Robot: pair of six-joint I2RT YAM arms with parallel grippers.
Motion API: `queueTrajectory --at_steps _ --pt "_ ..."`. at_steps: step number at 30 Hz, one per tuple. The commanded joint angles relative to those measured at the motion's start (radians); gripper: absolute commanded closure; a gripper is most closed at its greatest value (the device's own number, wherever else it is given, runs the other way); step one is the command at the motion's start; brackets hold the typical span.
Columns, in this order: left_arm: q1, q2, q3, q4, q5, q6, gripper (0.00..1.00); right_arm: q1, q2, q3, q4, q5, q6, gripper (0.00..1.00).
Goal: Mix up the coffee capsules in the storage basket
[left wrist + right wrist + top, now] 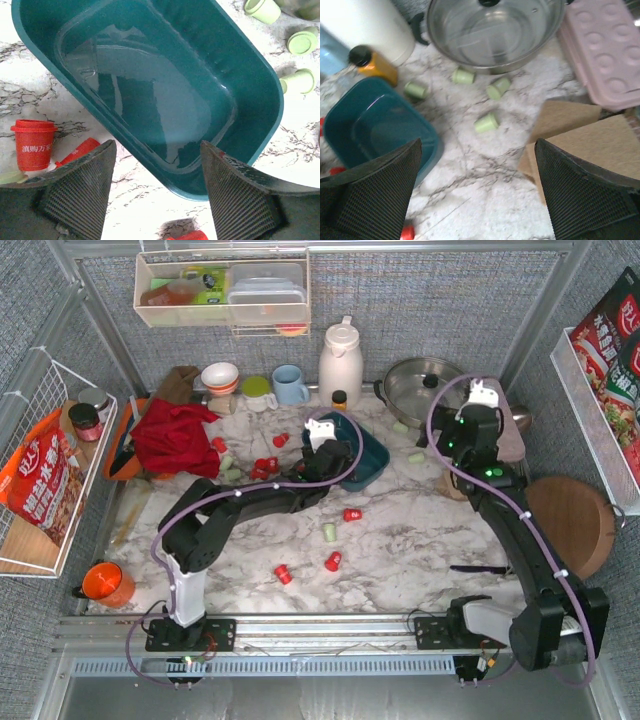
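Note:
The teal storage basket (372, 458) lies at mid-table and is empty inside in the left wrist view (250, 65). My left gripper (322, 445) is open and empty, hovering over the basket's near rim (158, 146). Red capsules (352, 514) and mint green capsules (329, 532) lie scattered on the marble around the basket. One red capsule (34, 150) stands beside my left finger. My right gripper (470, 435) is open and empty above bare marble (477, 145). A green capsule (487, 122) lies ahead of it and the basket (375, 125) is to its left.
A steel pot (420, 388), a white jug (340, 362) and a blue mug (290, 385) stand at the back. A red cloth (175, 435) lies at the left. A pink tray (605, 50), a brown mat (570, 130) and a round wooden board (572, 525) are at the right. An orange mug (105, 583) stands front left.

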Motion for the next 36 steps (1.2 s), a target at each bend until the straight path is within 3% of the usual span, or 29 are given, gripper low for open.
queueTrajectory --at_steps 1,11,21,36 --pt "0.015 0.014 0.008 0.012 0.024 -0.006 0.25 0.063 -0.044 -0.019 -0.072 0.018 0.002 0.01" --pt "0.029 0.062 0.039 -0.005 0.010 0.003 0.33 0.217 -0.185 -0.194 -0.080 0.046 0.019 0.01" --pt "0.034 0.075 0.059 -0.072 -0.041 0.009 0.34 0.232 -0.210 -0.239 -0.047 0.044 0.035 0.01" --pt "0.035 0.080 0.074 -0.096 -0.060 0.039 0.49 0.235 -0.218 -0.242 -0.049 0.023 0.037 0.01"
